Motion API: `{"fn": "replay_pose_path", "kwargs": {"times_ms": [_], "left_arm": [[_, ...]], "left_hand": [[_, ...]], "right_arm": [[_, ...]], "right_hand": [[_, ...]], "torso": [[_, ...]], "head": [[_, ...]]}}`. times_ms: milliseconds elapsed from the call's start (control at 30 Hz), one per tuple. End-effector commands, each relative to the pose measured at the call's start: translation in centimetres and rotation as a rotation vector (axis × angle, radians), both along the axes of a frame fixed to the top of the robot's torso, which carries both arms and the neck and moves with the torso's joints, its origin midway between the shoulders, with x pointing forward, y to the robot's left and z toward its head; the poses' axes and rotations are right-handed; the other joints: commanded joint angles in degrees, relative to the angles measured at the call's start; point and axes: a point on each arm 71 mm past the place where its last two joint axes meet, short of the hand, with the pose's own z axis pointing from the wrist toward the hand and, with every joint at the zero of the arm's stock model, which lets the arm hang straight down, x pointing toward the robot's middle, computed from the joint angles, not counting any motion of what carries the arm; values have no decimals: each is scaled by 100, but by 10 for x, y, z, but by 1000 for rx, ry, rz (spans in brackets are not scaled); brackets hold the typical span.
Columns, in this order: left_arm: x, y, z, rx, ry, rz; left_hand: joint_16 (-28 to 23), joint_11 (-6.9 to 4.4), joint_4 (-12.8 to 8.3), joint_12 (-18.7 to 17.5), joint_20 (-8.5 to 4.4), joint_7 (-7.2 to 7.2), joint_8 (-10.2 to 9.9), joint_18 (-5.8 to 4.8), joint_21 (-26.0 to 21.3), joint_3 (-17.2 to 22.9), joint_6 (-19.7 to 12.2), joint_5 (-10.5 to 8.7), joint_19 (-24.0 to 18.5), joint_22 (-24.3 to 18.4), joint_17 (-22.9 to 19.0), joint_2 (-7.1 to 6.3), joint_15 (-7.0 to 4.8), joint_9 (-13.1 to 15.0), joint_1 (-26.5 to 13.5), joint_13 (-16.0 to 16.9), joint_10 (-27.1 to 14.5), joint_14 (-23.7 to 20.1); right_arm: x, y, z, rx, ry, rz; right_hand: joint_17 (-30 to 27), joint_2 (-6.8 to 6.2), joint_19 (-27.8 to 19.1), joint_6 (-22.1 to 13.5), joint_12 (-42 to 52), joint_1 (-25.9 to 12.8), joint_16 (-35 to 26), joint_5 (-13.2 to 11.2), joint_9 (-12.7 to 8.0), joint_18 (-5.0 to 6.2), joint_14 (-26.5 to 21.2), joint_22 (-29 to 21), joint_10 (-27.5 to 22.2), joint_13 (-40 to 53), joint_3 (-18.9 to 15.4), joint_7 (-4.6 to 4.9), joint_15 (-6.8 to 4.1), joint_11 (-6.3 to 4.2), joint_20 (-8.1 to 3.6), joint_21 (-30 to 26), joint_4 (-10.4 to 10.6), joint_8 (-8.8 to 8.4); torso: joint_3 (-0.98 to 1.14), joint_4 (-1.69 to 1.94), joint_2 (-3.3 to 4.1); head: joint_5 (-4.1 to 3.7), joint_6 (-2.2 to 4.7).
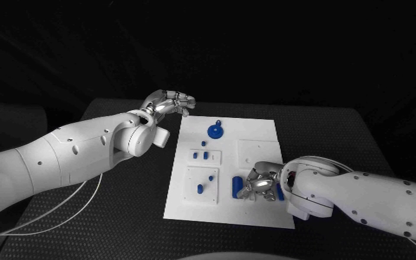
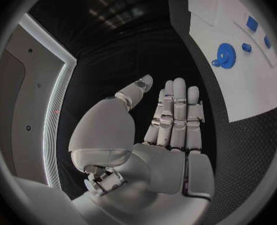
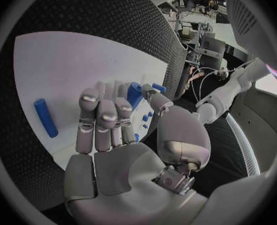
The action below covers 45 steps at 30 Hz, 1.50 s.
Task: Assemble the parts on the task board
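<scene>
The white task board (image 1: pixel 227 215) lies in the middle of the table. My right hand (image 1: pixel 259 183) rests low over its near right part. In the right wrist view a short blue part (image 3: pixel 134 93) shows between that hand's thumb tip and fingertips, on the board beyond, not held. A blue cylinder (image 1: pixel 237 186) (image 3: pixel 44 117) lies flat on the board beside the hand. A blue gear (image 1: pixel 215 130) (image 2: pixel 225 55) lies at the board's far end. My left hand (image 1: pixel 170 102) (image 2: pixel 166 135) hangs above the table off the board's far left corner, fingers together and curled, holding nothing.
Two raised white blocks (image 1: pixel 206 156) (image 1: pixel 204 185) on the board's left half carry small blue pegs. A plain white square (image 1: pixel 260 149) sits on its right half. Another blue piece (image 1: pixel 279 192) shows under my right wrist. White cables (image 1: pixel 61 209) trail over the table at the left.
</scene>
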Motion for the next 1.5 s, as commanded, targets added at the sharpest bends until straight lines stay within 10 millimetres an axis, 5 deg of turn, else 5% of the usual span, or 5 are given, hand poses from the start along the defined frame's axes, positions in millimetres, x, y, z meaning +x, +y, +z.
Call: {"fn": "replay_pose_path", "kwargs": {"times_ms": [33,633,967,1167,1500], "left_arm": [[0,-2,1,-11,-2,-13],[0,-2,1,-10,-2,-12],[0,-1,1,-9,0,-12],[0,-1,1,-9,0,-11],[-1,-2,1,-10,0,-12]], "left_hand": [[-25,6,37,2,-2,-1,24,74,-22,-12,-32,36,28,6,10,5,-1,-1,-71,6,-46,26],[-27,5,39,3,-3,-4,27,75,-25,-7,-29,37,29,9,14,11,-1,0,-67,7,-45,27],[-29,5,42,4,-2,-5,28,75,-27,-5,-28,39,30,12,17,18,-1,0,-66,8,-45,27],[-31,5,44,4,-2,-5,29,74,-28,-5,-28,39,29,14,19,18,0,1,-68,8,-45,26],[-33,5,45,4,-2,-6,29,74,-31,-5,-28,39,29,16,21,16,0,1,-67,9,-46,26]], "right_arm": [[1,0,0,-17,-21,6],[1,1,-1,-37,-23,18],[0,-1,-2,-30,-8,28],[-1,-2,-1,-27,1,38],[-1,-2,-1,-25,-11,30]], "right_hand": [[8,195,-23,90,0,37,-39,21,-10,171,-12,57,52,11,239,51,-29,12,-5,-13,33,-44],[33,362,-8,164,16,-31,-44,17,-17,173,6,96,154,85,944,51,-18,14,44,49,-119,-68],[38,-804,54,166,-20,-379,-56,18,-3,173,35,77,163,93,307,55,-20,17,47,84,-340,-79],[41,-996,61,147,-53,-132,-78,26,19,173,40,48,157,110,74,50,-31,11,6,50,-329,-91],[47,-932,58,153,-61,13,-90,31,24,173,43,41,165,130,-8,51,-29,12,4,32,-313,-100]], "torso": [[-2,0,-1],[1,-5,0],[-2,-5,-1],[-1,-5,-1],[3,-7,1]], "head": [[2,-6],[1,-13],[4,-8],[2,-9],[4,-3]]}}
